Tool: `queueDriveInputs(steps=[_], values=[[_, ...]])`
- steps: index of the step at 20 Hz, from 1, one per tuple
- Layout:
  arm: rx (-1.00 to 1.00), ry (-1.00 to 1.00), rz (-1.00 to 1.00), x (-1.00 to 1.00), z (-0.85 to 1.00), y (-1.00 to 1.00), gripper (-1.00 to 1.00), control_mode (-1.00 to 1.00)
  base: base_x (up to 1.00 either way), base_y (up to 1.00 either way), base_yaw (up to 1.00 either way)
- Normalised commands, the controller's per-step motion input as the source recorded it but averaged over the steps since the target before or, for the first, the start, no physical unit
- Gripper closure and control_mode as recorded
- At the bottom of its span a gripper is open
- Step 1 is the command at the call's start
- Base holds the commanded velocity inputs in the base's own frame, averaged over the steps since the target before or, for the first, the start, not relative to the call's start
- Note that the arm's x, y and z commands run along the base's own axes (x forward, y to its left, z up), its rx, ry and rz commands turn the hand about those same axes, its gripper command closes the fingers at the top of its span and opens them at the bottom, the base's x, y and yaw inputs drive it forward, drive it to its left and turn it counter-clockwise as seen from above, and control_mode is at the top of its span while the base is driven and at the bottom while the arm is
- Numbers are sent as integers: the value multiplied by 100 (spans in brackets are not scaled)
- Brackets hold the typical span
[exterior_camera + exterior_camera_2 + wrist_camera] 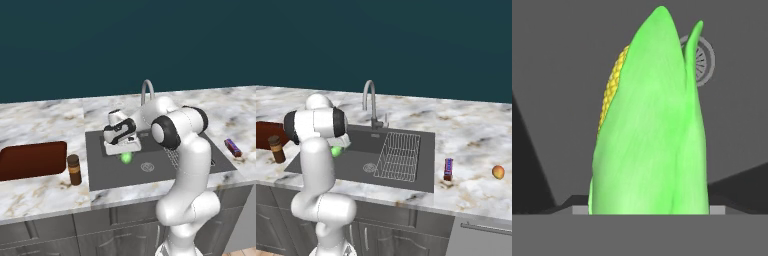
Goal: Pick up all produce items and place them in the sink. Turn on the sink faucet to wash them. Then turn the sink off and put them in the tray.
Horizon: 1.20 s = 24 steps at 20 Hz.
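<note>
**A:** So where's the green thing right now? Looks like a corn cob (649,130) to me from the hand view, green husk with yellow kernels peeking out one side.

**B:** Yep, corn. It's over the sink (107,175), hanging under the gripper (123,150) above the basin's left half. From the hand view it runs straight out from the fingers, tip pointing toward the round drain (699,59).

**A:** Is the pincer actually pinching it?

**B:** The jaws are wide apart with the cob sitting between them, and it's up off the basin floor, so I'd say pinched on the corn. The fingertips themselves show on either side of the husk.

**A:** And the other produce?

**B:** Orange-yellow fruit (498,172) is way off on the counter, near the front edge, well right of the sink, past the little purple-red bar (448,169).

**A:** Faucet?

**B:** Faucet (371,102) is at the sink's back edge. Wire rack (400,156) fills the sink's right side. Tray (31,160) is on the counter left of the sink, with the brown jar (74,169) between them.
</note>
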Motion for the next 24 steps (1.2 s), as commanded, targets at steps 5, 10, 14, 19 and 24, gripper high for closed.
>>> queueDriveInputs(steps=[5, 10, 14, 19, 24], values=[[0, 0, -1, 6, -34, 0, 100, -100, 0, 0, 0], [0, -3, -1, 9, -29, 0, 100, -100, 0, 0, 0], [0, -6, -1, 11, -27, 0, 100, -100, 0, 0, 0], [0, -6, -1, 13, -30, 0, 100, -100, 0, 0, 0], [0, -4, 0, 15, -31, 0, 100, -100, 0, 0, 0]])
